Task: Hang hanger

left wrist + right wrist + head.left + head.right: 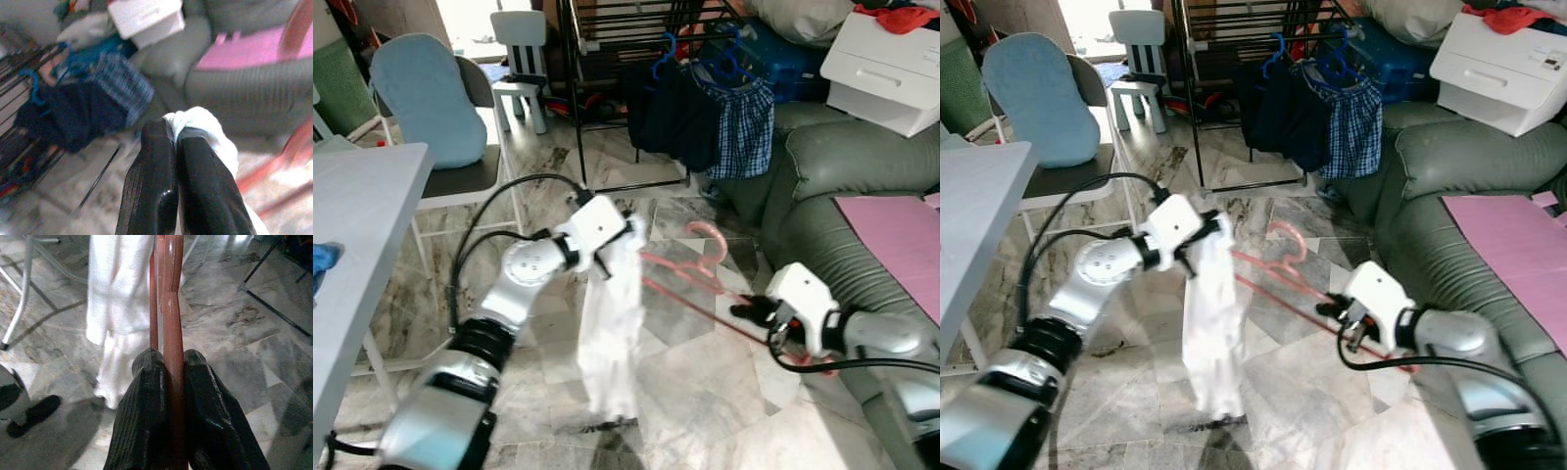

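Hanger: I have the pink hanger [690, 279] in mid-air over the marble floor [705, 392], between my two arms and in front of the sofa [842, 196]; its hook points up and away from me, toward the rack.
Right gripper: the right gripper [168, 377] is clamped on one pink bar of the hanger; in the right wrist view both black fingers [142, 411] press against that bar from either side.
Left gripper: the left gripper [175, 147] is pinched shut on a fold of the white cloth [612, 333], holding it by its top edge at the hanger's far end.
Cloth: it hangs limp and straight down from my left gripper, its lower hem close above the floor. I can't tell whether any of it is threaded over the hanger arm or only held beside it.
Rack: the black clothes rack [607, 59] stands well apart from me, across the floor, with a dark garment [671, 113] and a checked garment [739, 122] already on blue hangers at its front rail.
Done so far: as I judge it, both hanger and cloth are picked up and brought together.
Left to do: the cloth looks not yet properly seated on the hanger, and the hanger is nowhere near the rail. I reckon I need to finish dressing it, walk to the rack, and hook it over the rail beside the other clothes.
Progress: I'd call it early to middle, not close to finished.
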Robot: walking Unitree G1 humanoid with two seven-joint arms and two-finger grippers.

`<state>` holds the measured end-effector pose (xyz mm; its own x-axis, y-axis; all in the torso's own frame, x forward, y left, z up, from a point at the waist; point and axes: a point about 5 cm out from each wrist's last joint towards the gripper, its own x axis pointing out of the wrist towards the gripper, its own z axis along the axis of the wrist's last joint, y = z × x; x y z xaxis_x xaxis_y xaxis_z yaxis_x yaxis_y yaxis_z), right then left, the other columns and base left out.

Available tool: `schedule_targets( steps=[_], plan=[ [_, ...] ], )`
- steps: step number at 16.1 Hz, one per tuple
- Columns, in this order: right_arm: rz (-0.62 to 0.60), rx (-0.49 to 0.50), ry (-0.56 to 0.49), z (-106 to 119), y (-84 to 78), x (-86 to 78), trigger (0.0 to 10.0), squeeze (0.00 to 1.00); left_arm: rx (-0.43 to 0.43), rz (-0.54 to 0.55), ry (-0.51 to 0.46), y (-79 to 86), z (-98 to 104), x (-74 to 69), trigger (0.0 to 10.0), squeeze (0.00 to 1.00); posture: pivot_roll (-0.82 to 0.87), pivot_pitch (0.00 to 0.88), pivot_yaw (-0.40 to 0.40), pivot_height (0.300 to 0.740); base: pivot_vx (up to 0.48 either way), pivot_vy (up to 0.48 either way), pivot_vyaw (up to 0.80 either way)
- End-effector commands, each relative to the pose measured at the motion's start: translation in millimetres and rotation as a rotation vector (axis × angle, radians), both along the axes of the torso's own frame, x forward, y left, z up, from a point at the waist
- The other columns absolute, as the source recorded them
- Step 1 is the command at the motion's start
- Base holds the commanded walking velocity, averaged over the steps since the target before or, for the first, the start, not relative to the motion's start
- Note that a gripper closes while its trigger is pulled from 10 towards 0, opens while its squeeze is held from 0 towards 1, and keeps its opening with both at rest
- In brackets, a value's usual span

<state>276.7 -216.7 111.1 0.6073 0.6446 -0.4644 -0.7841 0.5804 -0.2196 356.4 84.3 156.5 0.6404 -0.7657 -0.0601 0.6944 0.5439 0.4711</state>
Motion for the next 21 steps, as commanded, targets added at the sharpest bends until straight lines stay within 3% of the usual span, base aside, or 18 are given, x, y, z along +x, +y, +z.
schedule_targets(
  steps=[1,4,6,9,10,12,15,18,21],
  plan=[
    [0.003,0.030,-0.001,-1,6.6,3.9,10.0,0.00,-0.088,-0.042,-0.063,-8.1,24,-1.3,10.0,0.00,-0.21,0.000,0.030,0.740,0.000,0.000,0.00],
    [-0.038,0.051,0.028,-11,7.1,5.2,10.0,0.00,-0.165,-0.060,-0.101,-13.9,41,-3.1,10.0,0.00,-0.20,0.000,0.030,0.740,0.000,0.000,0.00],
    [-0.171,0.007,-0.005,-21,-1.4,15.3,10.0,0.00,-0.178,-0.086,-0.093,-15.1,45,-6.0,10.0,0.00,-0.20,0.000,0.031,0.740,0.000,0.000,0.00],
    [-0.404,-0.040,-0.089,-18,-22.2,32.2,10.0,0.00,-0.121,-0.075,-0.090,-6.6,41,-6.4,10.0,0.00,-0.20,0.000,0.030,0.740,0.000,0.000,0.00],
    [-0.516,-0.062,-0.161,-10,-34.1,40.6,10.0,0.00,-0.112,-0.049,-0.096,0.6,41,-4.7,10.0,0.00,-0.20,0.000,0.030,0.740,0.000,0.000,0.00],
    [-0.576,-0.048,-0.222,0,-38.7,47.3,10.0,0.00,-0.091,-0.015,-0.102,8.0,41,-2.0,10.0,0.00,-0.20,0.000,0.027,0.740,0.000,0.000,0.00],
    [-0.629,-0.022,-0.287,12,-39.9,57.3,10.0,0.00,0.033,0.046,-0.119,22.9,32,3.9,10.0,0.00,-0.20,0.000,0.025,0.740,0.000,0.000,0.00],
    [-0.701,0.128,-0.253,16,-36.1,63.2,10.0,0.00,0.026,0.048,-0.123,17.2,28,1.2,10.0,0.00,-0.20,0.000,0.025,0.740,0.000,0.000,0.00],
    [-0.771,0.487,-0.058,12,-6.5,71.5,10.0,0.00,-0.025,0.089,-0.201,-5.4,23,-3.8,10.0,0.00,-0.20,0.000,0.023,0.740,0.000,0.000,0.00]
  ],
)
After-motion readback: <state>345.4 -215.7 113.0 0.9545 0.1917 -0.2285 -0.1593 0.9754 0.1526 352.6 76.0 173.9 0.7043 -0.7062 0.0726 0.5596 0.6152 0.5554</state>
